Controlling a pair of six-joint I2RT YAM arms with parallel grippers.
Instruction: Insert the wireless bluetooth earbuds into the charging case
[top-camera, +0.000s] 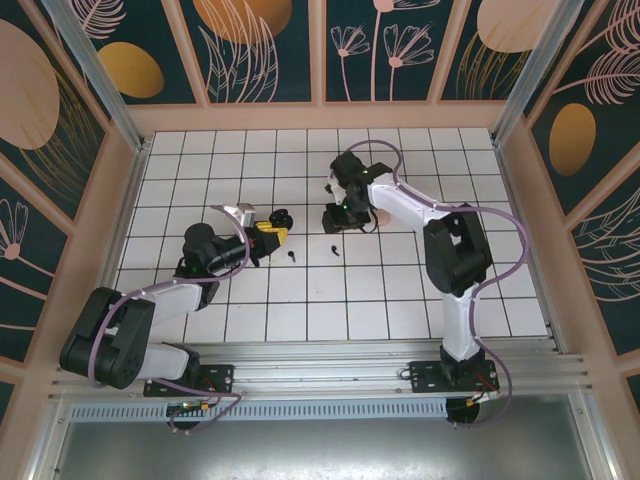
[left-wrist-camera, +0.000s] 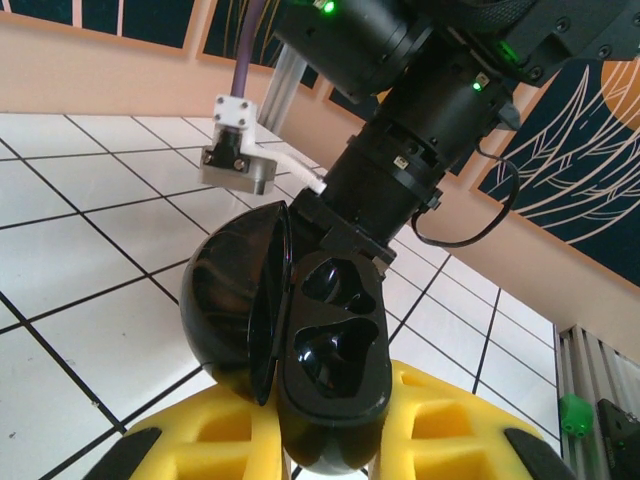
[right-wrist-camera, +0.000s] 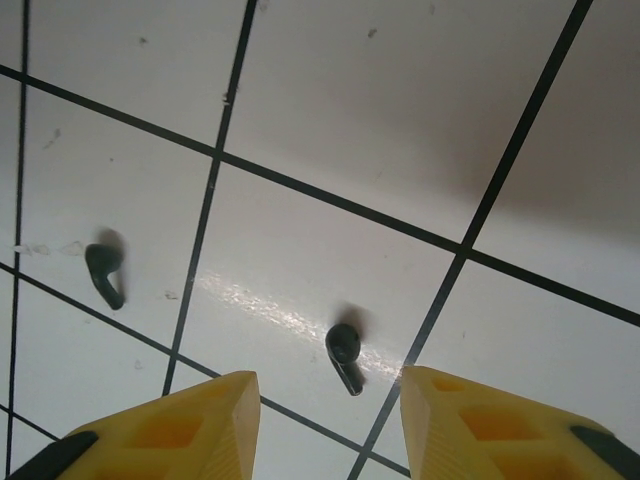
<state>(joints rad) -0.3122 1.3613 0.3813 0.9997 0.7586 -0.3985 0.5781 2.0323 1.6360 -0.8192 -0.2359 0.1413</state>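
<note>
My left gripper is shut on the black charging case. In the left wrist view the case stands between the yellow fingers with its lid swung open to the left, and its two glossy wells look empty. Two black earbuds lie on the white tiles, one just in front of the case and one to its right. My right gripper hovers over them, open. In the right wrist view one earbud lies between and just beyond the fingertips, the other off to the left.
The floor is white tile with black grout lines. Pink-framed walls enclose it on three sides, and an aluminium rail runs along the near edge. The right arm's wrist looms close behind the case.
</note>
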